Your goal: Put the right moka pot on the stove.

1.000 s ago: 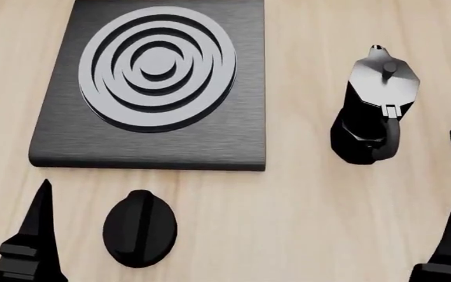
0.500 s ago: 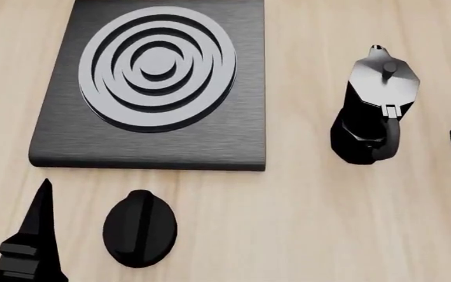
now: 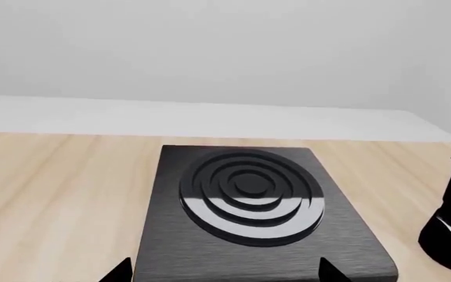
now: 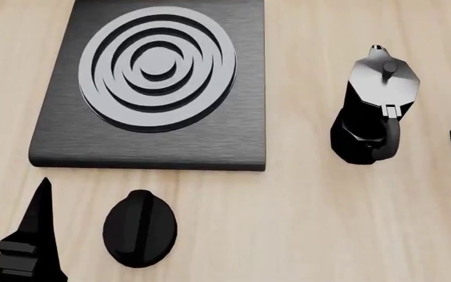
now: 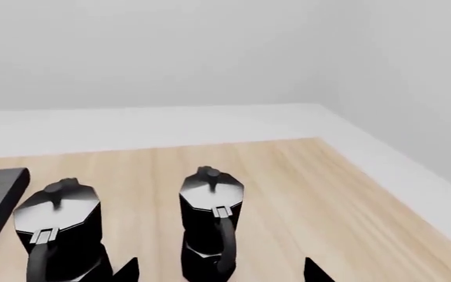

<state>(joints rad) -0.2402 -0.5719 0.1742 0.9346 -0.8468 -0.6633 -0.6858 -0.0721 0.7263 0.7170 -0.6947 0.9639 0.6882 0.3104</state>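
Our right claw (image 5: pixel 221 267) is spread wide, empty, facing the right moka pot (image 5: pixel 211 220) upright on the counter (image 5: pixel 304 194); the left claw (image 3: pixel 224 271) gapes before the stove (image 3: pixel 249 205).

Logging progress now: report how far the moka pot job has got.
Done: nothing. The stove is bare, and the right moka pot stands on the table beside its twin. In hand: the right gripper faces that pot, gripping nothing. Left: grasp, lift, set on the burner.

We are viewing a light wooden table (image 4: pixel 319 223). Sitting directly on it: the stove (image 4: pixel 209 141), a black oval knob (image 4: pixel 139 228) just beside its near edge, the left moka pot (image 4: pixel 373 108), and the right moka pot (image 5: pixel 211 220), both upright.
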